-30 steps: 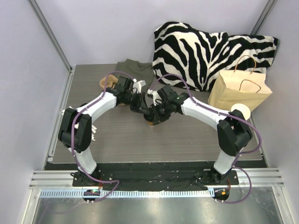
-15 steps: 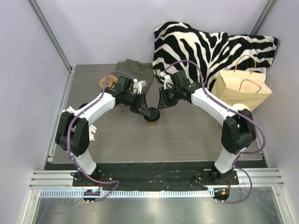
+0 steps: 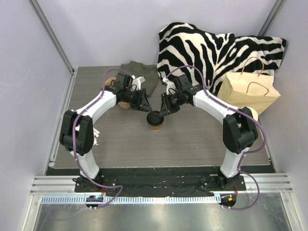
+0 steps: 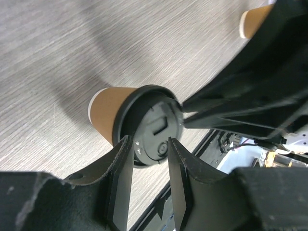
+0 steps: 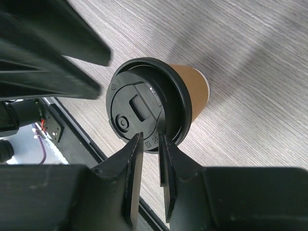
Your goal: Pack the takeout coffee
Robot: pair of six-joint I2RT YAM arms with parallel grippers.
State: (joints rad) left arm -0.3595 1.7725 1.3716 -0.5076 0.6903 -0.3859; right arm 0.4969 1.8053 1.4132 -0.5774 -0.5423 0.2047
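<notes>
We note the small brown kraft paper cup (image 3: 155, 121), black-lidded, upright on the desk (image 3: 120, 139) between left pincer (image 4: 148, 140), part-open, and right pincer (image 5: 150, 136), barely parted, both empty; either clipping its rim could topple it.

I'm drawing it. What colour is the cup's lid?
The lid is black, clearest in the right wrist view.

In the left wrist view, the left gripper (image 4: 149, 140) covers the near rim of the takeout coffee (image 4: 113, 108), and the body of the right gripper (image 4: 183, 113) cuts off a second brown cup (image 4: 255, 21). Overhead, the left arm (image 3: 103, 103) hides most of a tan object (image 3: 124, 103).
</notes>
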